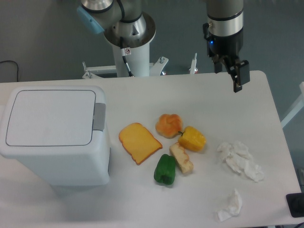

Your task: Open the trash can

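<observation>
- gripper (236, 76) hangs over the table's (209, 95) far right edge, holding nothing; can't tell if the fingers are apart or closed from this angle
- toy foods mid-table: bread slice (138, 142), bun (169, 125), yellow pepper (192, 138), green pepper (165, 169)
- crumpled tissues (240, 160) on the right
- trash can (54, 135) far left, lid down, grey tab (99, 116) facing the food

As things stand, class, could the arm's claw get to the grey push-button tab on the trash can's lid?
Probably yes. The claw hangs over the table's far right, the grey tab sits exposed on the trash can's right edge, and the toy foods lie low between them.
</observation>
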`<move>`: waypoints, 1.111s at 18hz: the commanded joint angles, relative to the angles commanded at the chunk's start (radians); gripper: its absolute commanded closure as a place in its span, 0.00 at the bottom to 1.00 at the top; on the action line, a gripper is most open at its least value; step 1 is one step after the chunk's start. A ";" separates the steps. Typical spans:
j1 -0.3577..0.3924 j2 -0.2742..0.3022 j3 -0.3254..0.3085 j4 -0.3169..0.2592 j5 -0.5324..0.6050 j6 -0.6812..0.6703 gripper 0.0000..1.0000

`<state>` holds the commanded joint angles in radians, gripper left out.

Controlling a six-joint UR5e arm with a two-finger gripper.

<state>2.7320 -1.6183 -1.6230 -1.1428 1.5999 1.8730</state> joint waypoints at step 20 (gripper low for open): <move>-0.103 -0.020 0.055 -0.009 -0.017 -0.493 0.00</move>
<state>2.6293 -1.6383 -1.5677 -1.1520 1.5831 1.3795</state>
